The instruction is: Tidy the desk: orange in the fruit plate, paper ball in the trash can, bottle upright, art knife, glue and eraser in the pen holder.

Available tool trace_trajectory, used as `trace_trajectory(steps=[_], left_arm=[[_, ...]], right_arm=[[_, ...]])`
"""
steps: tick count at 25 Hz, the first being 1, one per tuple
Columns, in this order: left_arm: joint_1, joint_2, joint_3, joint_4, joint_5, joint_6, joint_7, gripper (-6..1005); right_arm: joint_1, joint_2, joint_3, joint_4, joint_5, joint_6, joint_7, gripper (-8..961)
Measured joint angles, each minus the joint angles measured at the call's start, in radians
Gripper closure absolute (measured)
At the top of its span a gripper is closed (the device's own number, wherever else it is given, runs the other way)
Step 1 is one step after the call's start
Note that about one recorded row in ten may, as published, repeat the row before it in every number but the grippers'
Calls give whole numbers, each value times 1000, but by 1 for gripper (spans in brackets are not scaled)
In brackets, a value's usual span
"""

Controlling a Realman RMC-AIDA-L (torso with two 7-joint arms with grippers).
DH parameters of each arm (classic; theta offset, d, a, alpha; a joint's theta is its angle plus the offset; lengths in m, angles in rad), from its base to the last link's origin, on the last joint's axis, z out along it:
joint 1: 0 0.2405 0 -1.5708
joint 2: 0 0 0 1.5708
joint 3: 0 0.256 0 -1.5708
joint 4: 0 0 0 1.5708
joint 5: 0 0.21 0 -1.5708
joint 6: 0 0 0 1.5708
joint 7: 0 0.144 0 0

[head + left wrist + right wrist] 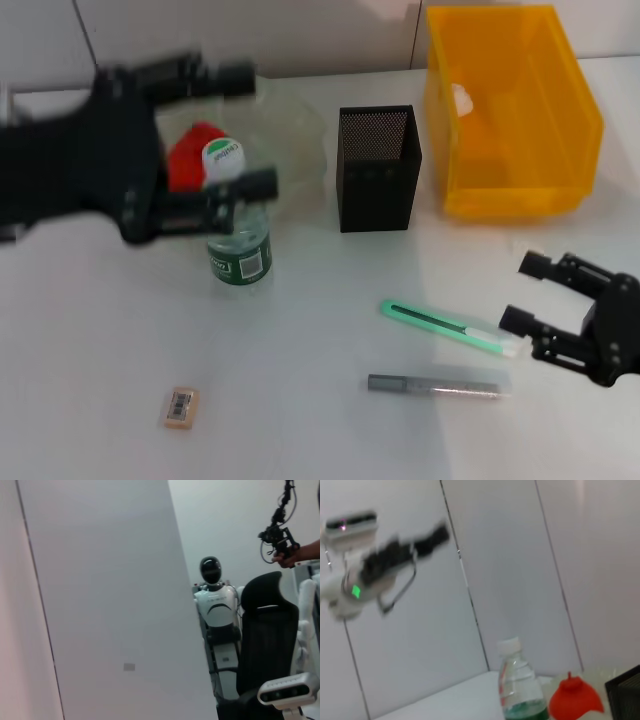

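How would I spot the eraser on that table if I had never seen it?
Start at the upright water bottle with the green label, under the robot's left hand. Come toward the table's near edge and slightly left: the eraser lies flat there, alone. It is a small tan block with a barcode sticker, unlike the long knife and glue stick.

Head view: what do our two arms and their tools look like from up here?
Both are matte black. The left tool is a bulky black block with two long, straight fingers ending in blocky tips; its arm is a thick black link. The right tool is slimmer, an open black linkage frame with two fingers tipped by small blocky pads. No cables or markings show on either.
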Motion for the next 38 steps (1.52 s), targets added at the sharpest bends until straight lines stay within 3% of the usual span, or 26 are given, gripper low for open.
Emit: trace_trajectory(steps=[1, 3, 6, 7, 10, 11, 12, 15, 16, 17, 20, 21, 25, 26, 29, 31, 38], left_arm=[[21, 1, 5, -81, -3, 0, 61, 214], [21, 1, 5, -81, -3, 0, 61, 215], [63, 5, 6, -331, 11, -4, 282, 216], [63, 5, 6, -331, 11, -4, 282, 216], [72, 7, 6, -459, 42, -19, 399, 218], [75, 8, 5, -496, 59, -32, 426, 218], [75, 8, 5, -515, 75, -46, 437, 218], [78, 7, 3, -589, 118, -85, 496, 218], [80, 6, 1, -638, 122, -97, 534, 218], [80, 6, 1, -638, 122, -97, 534, 218], [80, 6, 2, -658, 122, -102, 549, 218], [80, 6, 2, -658, 122, -102, 549, 218], [83, 2, 3, -723, 116, -129, 575, 218], [87, 1, 0, -726, 114, -129, 576, 218], [89, 1, -1, -732, 112, -132, 576, 218], [90, 0, -1, -735, 111, -138, 577, 218], [87, -1, -2, -736, 109, -142, 573, 218]], right_arm=[[3, -2, 38, -3, 0, -22, 5, 197], [7, -7, 86, -8, 0, -54, 21, 197], [18, -15, 132, -48, 0, -92, 87, 198], [18, -15, 132, -48, 0, -92, 87, 198], [35, -6, 131, -185, -1, -103, 228, 198], [51, 3, 112, -308, -6, -104, 333, 198], [51, 3, 112, -308, -6, -104, 333, 198], [84, 5, 33, -527, -9, -104, 528, 198], [98, 5, -46, -657, -10, -101, 645, 198], [98, 5, -46, -657, -10, -101, 645, 198], [105, 7, -195, -864, -43, -81, 793, 198], [116, 8, -278, -980, -108, -55, 905, 198], [158, 5, -366, -1111, -242, -36, 1087, 199], [197, 3, -409, -1178, -333, -57, 1187, 199], [230, 3, -456, -1231, -411, -89, 1267, 199], [267, 4, -546, -1303, -514, -137, 1347, 199], [306, 5, -677, -1331, -642, -177, 1385, 199]])
